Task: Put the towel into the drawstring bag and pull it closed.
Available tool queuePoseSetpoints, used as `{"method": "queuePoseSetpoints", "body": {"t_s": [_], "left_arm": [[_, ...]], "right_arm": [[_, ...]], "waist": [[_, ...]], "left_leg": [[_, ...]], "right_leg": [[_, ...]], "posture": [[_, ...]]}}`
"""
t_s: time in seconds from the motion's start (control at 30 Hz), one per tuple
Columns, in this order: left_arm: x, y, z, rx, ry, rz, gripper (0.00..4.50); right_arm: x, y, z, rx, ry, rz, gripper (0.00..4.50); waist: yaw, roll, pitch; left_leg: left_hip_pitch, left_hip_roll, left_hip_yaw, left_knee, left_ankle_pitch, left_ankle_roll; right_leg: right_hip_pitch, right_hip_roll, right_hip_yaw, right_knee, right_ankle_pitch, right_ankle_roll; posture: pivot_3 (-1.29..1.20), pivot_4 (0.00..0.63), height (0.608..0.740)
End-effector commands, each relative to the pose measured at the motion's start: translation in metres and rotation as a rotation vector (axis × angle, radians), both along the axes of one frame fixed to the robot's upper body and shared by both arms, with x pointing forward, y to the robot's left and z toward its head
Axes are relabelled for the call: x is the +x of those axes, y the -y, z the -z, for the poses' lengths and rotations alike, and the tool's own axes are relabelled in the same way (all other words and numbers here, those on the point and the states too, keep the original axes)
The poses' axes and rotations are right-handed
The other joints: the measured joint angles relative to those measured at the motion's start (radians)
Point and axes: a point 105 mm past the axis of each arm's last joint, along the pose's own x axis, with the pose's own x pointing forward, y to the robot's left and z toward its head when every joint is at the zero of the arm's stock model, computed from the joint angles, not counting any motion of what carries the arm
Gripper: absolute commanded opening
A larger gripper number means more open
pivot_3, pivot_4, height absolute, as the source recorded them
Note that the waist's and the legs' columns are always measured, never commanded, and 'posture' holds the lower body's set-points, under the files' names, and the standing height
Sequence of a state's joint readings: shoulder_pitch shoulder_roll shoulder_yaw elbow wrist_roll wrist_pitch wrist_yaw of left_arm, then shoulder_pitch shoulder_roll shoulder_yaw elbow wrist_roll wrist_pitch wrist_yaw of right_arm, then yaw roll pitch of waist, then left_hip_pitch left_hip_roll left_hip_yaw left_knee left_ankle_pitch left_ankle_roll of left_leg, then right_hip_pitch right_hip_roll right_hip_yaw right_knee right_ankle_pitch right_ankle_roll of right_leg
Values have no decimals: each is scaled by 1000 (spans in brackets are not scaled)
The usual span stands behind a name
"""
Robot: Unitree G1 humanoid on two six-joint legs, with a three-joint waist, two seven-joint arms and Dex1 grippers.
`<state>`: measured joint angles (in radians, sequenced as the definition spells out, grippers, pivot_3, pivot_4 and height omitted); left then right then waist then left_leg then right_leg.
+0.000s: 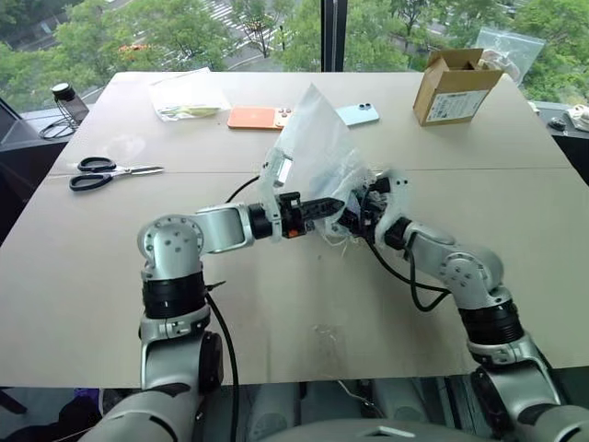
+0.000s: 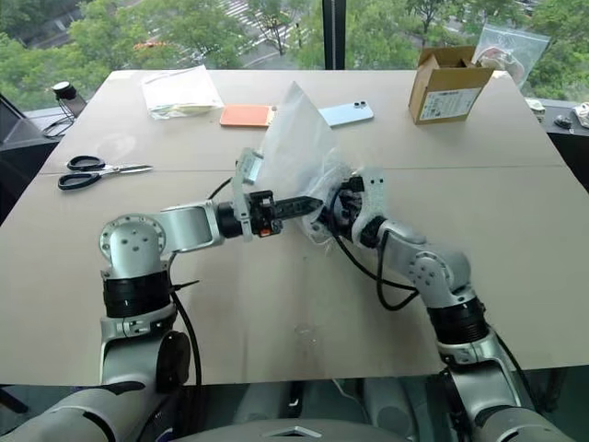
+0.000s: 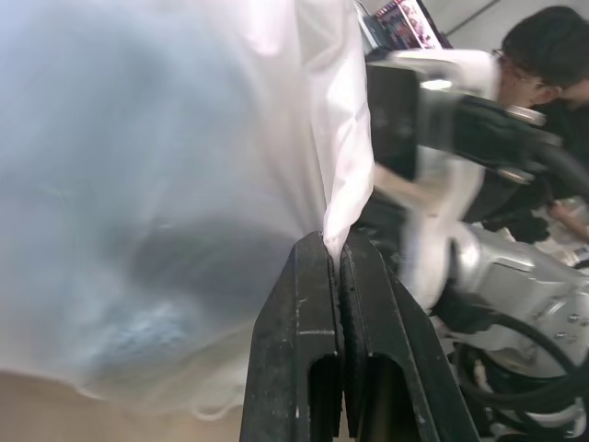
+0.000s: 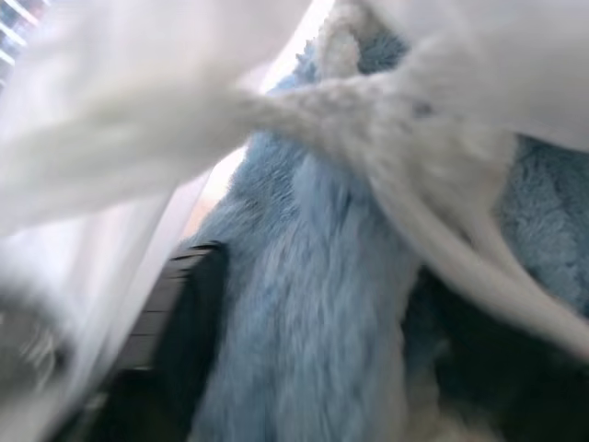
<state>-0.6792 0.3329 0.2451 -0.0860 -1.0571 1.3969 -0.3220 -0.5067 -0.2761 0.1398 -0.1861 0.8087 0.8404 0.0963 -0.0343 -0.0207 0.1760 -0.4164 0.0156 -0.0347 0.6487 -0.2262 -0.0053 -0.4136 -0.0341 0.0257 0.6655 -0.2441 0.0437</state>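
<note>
Scissors, 2 phones, cardboard box, zip bag.

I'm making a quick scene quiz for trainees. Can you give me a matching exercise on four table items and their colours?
Things:
1. scissors
2. towel
3. cardboard box
4. drawstring bag

Colours:
A. thin translucent white
B. fluffy light blue
C. black handles
D. brown with a white label

Pairs: 1-C, 2-B, 3-D, 4-A
</note>
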Motion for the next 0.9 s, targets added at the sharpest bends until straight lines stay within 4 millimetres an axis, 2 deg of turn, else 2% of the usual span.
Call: {"method": "queuePoseSetpoints", "body": {"t_s": [0.03,0.23,0.37,0.4,0.53,0.57,0.6,0.63,0.67,0.8,0.9], "left_arm": [[11,-11,-21,-10,67,-18,0],[16,-14,-31,17,111,14,0],[17,-11,-35,26,127,36,0],[17,-10,-35,27,129,40,0],[14,-6,-34,31,130,61,0],[12,-6,-33,36,126,67,0],[10,-6,-30,41,118,74,0],[8,-6,-29,45,112,80,0],[6,-7,-26,51,104,84,0],[-1,-9,-22,64,89,98,0],[-3,-14,-24,73,73,102,0]], "right_arm": [[-10,13,-23,-103,112,-44,4351],[-14,26,-21,-225,142,-47,4351],[-14,8,-9,-258,134,-83,4351],[-12,2,-6,-264,135,-85,3823],[1,-20,-1,-280,168,-96,2216],[6,-25,-2,-269,179,-94,1737],[11,-30,-5,-235,195,-88,1073],[15,-35,-9,-202,210,-83,729],[20,-39,-15,-154,232,-80,171],[28,-48,-40,96,270,-78,75],[26,-39,-54,236,284,-67,75]], "waist": [[0,0,0],[-4,0,0],[-6,0,0],[-7,0,0],[-6,0,0],[-6,0,0],[-6,0,0],[-6,0,0],[-6,0,0],[-6,0,0],[-3,0,0]], "left_leg": [[0,0,0,0,0,0],[0,0,0,-1,0,0],[0,0,0,-1,0,0],[0,0,0,-1,0,0],[0,1,0,-1,0,0],[0,1,0,-1,0,0],[0,0,0,-1,0,0],[0,0,0,-1,0,0],[0,0,0,-1,0,0],[0,1,0,-1,0,0],[0,1,0,-1,0,0]], "right_leg": [[0,0,0,0,0,0],[0,0,0,-1,0,0],[0,0,0,-1,0,0],[0,0,0,-1,0,0],[0,1,0,-1,0,0],[0,0,0,-1,0,0],[0,0,0,-1,0,0],[0,0,0,-1,0,0],[0,0,0,-1,0,0],[0,0,0,-1,0,0],[0,0,0,-1,0,0]], "posture": [[0,150,740],[0,150,740],[0,150,740],[0,150,740],[0,150,740],[0,150,740],[0,150,740],[0,150,740],[0,150,740],[0,150,740],[0,150,740]]}}
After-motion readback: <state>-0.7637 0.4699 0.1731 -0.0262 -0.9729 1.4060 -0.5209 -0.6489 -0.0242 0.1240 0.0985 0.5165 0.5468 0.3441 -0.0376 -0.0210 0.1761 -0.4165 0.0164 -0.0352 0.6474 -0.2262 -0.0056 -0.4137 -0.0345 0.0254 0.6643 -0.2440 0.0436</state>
